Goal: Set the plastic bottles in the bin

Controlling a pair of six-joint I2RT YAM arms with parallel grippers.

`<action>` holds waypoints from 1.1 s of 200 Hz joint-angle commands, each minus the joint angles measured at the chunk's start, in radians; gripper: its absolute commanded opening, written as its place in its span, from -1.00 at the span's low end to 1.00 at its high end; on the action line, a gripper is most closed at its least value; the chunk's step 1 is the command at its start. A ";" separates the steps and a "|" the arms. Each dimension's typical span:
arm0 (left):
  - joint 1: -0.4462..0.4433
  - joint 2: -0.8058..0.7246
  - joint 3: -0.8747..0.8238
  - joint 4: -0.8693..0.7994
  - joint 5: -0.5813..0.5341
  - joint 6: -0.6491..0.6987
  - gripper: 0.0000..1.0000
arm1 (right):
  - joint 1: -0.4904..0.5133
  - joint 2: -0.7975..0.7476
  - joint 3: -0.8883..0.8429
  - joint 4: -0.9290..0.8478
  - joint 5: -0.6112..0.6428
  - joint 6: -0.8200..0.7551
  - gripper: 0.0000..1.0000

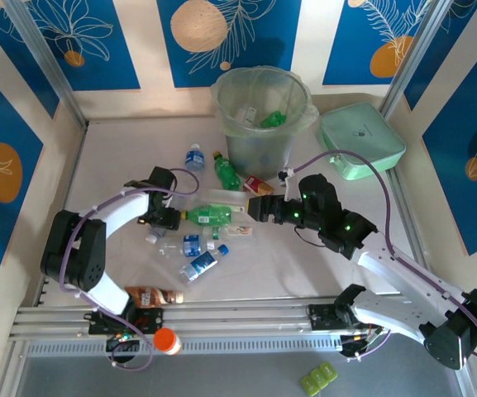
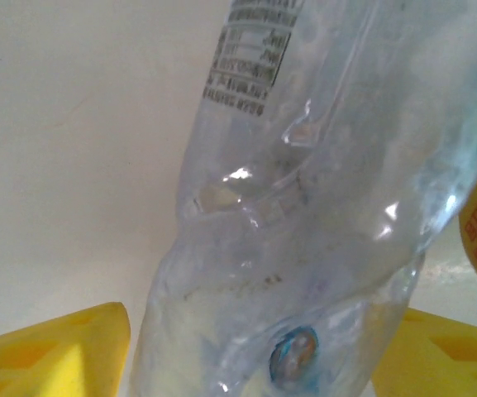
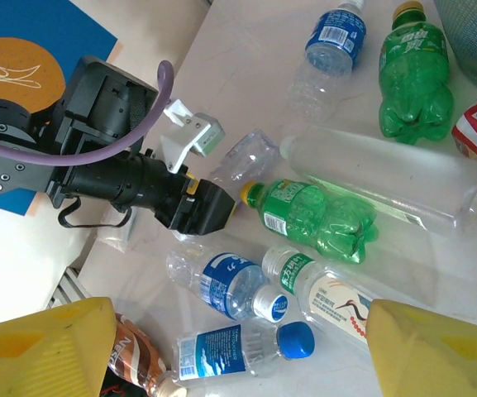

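Note:
The bin (image 1: 259, 142) stands at the back of the table with a green bottle (image 1: 273, 119) inside. Loose bottles lie in front of it: a blue-labelled one (image 1: 193, 157), two green ones (image 1: 226, 171) (image 3: 317, 217), a long clear one (image 3: 387, 174), two blue-labelled ones (image 3: 230, 285) (image 3: 238, 351), a white-labelled one (image 3: 329, 296) and a brown one (image 1: 151, 295). My left gripper (image 1: 169, 217) is closing on a crumpled clear bottle (image 2: 304, 248) lying between its yellow fingers (image 2: 56, 351). My right gripper (image 3: 238, 331) hovers open above the long clear bottle, holding nothing.
A flat mint-green box (image 1: 362, 141) sits right of the bin. A red packet (image 1: 259, 185) lies near the bin's base. An orange cap (image 1: 166, 340) rests on the front rail. Walls enclose the table's left, back and right sides.

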 commanded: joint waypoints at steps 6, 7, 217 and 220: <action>0.015 0.027 0.024 0.015 0.034 -0.001 0.40 | -0.016 -0.006 -0.012 0.016 -0.005 -0.019 0.59; 0.015 0.027 0.024 0.015 0.035 -0.001 0.40 | -0.017 -0.006 -0.012 0.017 -0.006 -0.019 0.59; -0.025 -0.531 0.167 -0.069 0.333 -0.074 -0.19 | 0.015 0.063 0.292 -0.205 -0.069 -0.200 0.60; -0.034 -0.538 0.166 -0.056 0.357 -0.086 -0.19 | 0.018 0.066 0.298 -0.203 -0.081 -0.209 0.60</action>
